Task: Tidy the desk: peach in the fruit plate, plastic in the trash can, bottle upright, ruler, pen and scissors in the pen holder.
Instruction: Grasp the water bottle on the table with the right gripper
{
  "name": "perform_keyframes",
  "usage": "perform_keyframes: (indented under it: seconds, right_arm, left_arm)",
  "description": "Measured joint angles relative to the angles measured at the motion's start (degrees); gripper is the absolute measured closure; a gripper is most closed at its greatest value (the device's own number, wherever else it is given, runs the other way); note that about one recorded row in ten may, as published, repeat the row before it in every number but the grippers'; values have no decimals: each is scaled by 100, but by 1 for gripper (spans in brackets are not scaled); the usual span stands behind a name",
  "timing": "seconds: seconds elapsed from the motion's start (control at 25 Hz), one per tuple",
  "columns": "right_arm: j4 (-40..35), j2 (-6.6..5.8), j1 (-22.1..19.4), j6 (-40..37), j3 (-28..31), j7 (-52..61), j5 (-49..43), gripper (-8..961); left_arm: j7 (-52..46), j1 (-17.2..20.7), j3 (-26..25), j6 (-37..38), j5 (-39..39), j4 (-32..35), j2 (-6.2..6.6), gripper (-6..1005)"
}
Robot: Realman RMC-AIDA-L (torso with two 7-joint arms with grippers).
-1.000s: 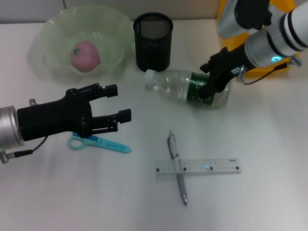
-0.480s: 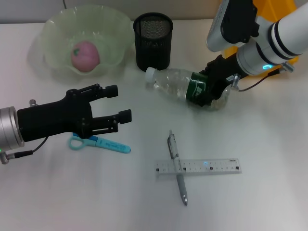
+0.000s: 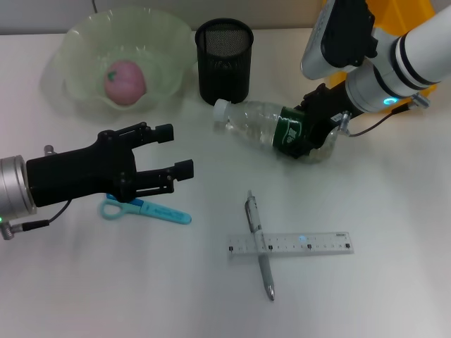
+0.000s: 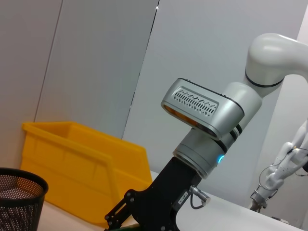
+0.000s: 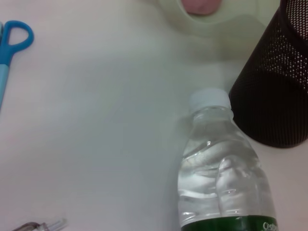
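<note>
A clear bottle [image 3: 257,124] with a green label lies on its side in front of the black mesh pen holder [image 3: 224,60]. Its white cap [image 3: 220,108] points left. My right gripper [image 3: 308,127] is shut on the bottle's labelled end. The bottle [image 5: 224,178] and the holder [image 5: 274,82] also show in the right wrist view. My left gripper [image 3: 175,150] is open and empty, held above the blue scissors [image 3: 144,209]. A pen [image 3: 259,243] lies crossed over a clear ruler [image 3: 289,244] at the front. The peach [image 3: 125,81] sits in the pale green fruit plate [image 3: 77,39]. Plastic is in view.
A yellow bin [image 3: 398,14] stands at the back right behind my right arm; it also shows in the left wrist view [image 4: 82,163]. The fruit plate is at the back left, with the pen holder beside it.
My right gripper has shifted slightly down on the bottle's labelled end, and the bottle has turned a little with it. The left arm has not moved.
</note>
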Motion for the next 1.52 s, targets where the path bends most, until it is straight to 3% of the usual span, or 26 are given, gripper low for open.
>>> perform_keyframes:
  seconds: [0.92,1.52]
  right_arm:
    - [-116,25,-181,-18,10,-22,79,185]
    - [-1411,14,-1159,-938,-3,-400,1260,191]
  left_arm:
    - [-36,-43,0,-9,0,0,5,242]
    - [-55,-52,-86,-17,-18,0,27,248]
